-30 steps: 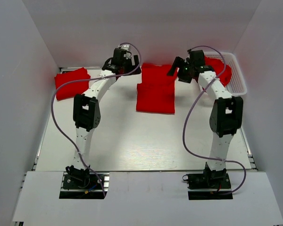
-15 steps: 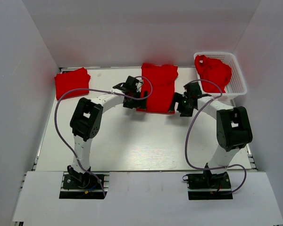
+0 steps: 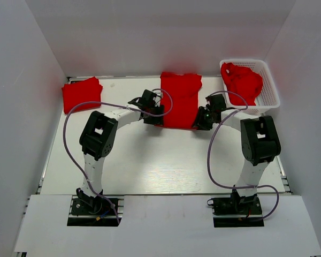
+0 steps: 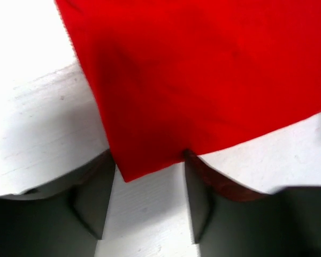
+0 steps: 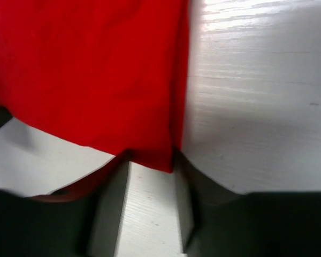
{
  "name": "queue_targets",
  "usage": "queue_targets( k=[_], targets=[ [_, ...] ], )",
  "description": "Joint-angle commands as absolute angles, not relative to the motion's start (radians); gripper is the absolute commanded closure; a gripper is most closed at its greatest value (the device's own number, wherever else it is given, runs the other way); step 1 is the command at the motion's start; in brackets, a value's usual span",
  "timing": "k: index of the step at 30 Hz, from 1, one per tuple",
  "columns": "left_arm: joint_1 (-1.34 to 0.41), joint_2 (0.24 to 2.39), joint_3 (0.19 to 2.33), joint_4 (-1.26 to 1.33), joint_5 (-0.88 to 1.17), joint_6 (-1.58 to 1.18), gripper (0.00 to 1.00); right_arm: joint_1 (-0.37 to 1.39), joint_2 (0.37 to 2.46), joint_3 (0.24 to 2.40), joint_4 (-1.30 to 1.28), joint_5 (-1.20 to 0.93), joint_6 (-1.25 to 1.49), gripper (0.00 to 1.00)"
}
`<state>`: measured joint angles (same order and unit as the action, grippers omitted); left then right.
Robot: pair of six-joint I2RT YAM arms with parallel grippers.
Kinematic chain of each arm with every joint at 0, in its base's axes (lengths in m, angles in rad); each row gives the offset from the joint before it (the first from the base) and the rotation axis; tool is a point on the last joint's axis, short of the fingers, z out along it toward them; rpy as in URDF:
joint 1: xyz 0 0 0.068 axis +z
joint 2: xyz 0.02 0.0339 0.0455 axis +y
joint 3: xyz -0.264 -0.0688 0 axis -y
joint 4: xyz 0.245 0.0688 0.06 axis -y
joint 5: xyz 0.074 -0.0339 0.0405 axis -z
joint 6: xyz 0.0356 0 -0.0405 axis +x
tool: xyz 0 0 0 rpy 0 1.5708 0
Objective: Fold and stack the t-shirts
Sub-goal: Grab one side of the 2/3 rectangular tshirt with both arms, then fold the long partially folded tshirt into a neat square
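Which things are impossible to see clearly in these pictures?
- Top view: how many t-shirts lie in the basket; they are bunched.
- Top view: layers of the folded t-shirt at left; too small.
- Both wrist views: most of the centre t-shirt, cut off by frame edges.

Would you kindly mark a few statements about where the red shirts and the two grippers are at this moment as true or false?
1. A crumpled red cloth t-shirt lies in the white plastic lattice basket. True.
2. The left gripper is at the folded red t-shirt on the far left. False: that one lies alone; this gripper is at the near left corner of the middle red t-shirt.
3. The right gripper straddles the middle one's near right corner. True.
4. The middle one is spread out with its sleeves showing. False: it is folded into a narrow rectangle.
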<state>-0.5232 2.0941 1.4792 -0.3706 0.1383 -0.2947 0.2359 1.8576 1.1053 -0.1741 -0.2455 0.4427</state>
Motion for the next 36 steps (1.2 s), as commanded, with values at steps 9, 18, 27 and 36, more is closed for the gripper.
queue_targets(
  k=[9,18,27,36],
  targets=[
    [-0.525,2.069,1.396,-0.367,0.158,-0.301,1.00,0.236,1.836,1.054,-0.172,-0.256,0.449,1.00],
    [-0.581,1.734,1.123,-0.459,0.169,-0.390,1.00,0.270,1.475,0.821,-0.299,-0.271,0.406,1.00],
    [-0.646,1.505,1.091,-0.745,0.351,-0.411,1.00,0.322,1.085,0.722,-0.609,-0.285,0.468,1.00],
    [-0.632,1.572,1.334,-0.861,0.298,-0.393,1.00,0.321,1.072,0.818,-0.589,-0.167,0.514,1.00]
  ],
)
